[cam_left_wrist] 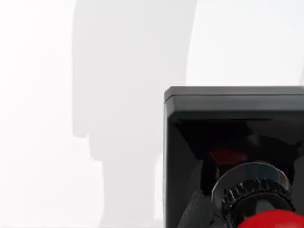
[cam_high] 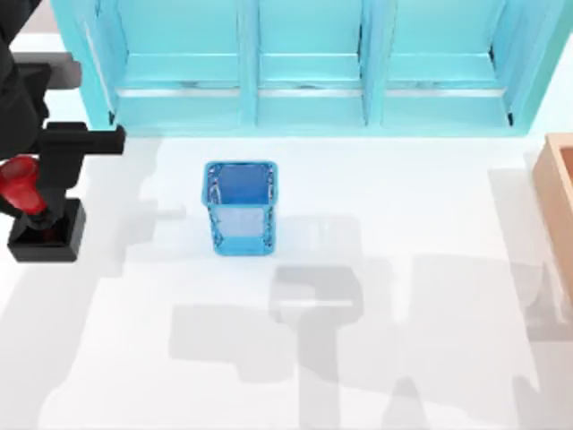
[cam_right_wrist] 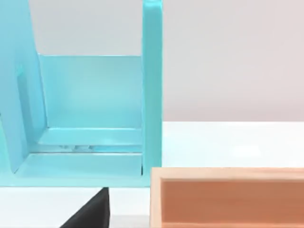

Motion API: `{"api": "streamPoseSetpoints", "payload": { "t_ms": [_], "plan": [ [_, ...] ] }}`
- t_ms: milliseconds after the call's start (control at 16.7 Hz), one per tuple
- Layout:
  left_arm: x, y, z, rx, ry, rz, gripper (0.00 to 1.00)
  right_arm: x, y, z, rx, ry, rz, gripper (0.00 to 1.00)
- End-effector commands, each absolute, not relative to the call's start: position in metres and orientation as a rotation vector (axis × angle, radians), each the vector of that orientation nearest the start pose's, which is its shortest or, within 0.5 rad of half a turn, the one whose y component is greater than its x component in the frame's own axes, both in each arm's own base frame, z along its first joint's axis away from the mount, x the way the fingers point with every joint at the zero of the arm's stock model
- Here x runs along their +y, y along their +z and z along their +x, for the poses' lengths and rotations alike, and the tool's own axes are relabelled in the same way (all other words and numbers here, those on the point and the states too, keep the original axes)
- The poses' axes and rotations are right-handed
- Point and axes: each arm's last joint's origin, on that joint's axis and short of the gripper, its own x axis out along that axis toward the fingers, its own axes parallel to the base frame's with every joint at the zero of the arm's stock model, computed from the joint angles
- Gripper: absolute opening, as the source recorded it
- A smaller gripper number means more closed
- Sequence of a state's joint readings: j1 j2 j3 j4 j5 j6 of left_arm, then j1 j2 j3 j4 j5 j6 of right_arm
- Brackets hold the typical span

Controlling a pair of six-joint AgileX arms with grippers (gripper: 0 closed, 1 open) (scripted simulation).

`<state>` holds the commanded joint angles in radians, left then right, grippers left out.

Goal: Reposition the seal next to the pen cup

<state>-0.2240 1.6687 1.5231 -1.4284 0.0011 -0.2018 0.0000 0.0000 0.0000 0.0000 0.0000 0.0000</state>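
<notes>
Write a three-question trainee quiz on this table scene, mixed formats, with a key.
1. True or false: the seal already stands touching the pen cup.
2. Which object lies at the table's far right edge? A) a wooden box B) a red bowl C) a green tray
3. Fill in: behind the pen cup stands a light-blue ____.

Key:
1. False. The seal sits near the top view's left edge, under the left gripper, well apart from the cup.
2. A
3. shelf unit
</notes>
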Motion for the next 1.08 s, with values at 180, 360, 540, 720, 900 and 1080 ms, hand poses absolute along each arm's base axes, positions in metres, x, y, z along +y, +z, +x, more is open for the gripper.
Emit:
{"api": "streamPoseSetpoints", "payload": {
  "t_ms": [180,360,540,720,900,1080],
  "plan": [
    [-0.07,0.286,0.306,1.569,-0.012,0.01,0.0,-0.001,0.16,0.106,0.0,0.0,0.0,1.0],
    [-0.089,0.273,0.334,1.575,-0.013,0.013,0.0,-0.001,0.16,0.106,0.0,0.0,0.0,1.0],
    [-0.115,0.251,0.363,1.586,-0.013,0.017,0.0,-0.001,0.16,0.106,0.0,0.0,0.0,1.0],
    [-0.133,0.238,0.381,1.574,-0.015,0.016,0.0,-0.001,0.16,0.106,0.0,0.0,0.0,1.0],
    [-0.136,0.236,0.383,1.571,-0.016,0.015,0.0,-0.001,0.16,0.106,0.0,0.0,0.0,1.0],
    [-0.134,0.236,0.382,1.573,-0.014,0.013,0.0,-0.001,0.16,0.106,0.0,0.0,0.0,1.0]
  ]
}}
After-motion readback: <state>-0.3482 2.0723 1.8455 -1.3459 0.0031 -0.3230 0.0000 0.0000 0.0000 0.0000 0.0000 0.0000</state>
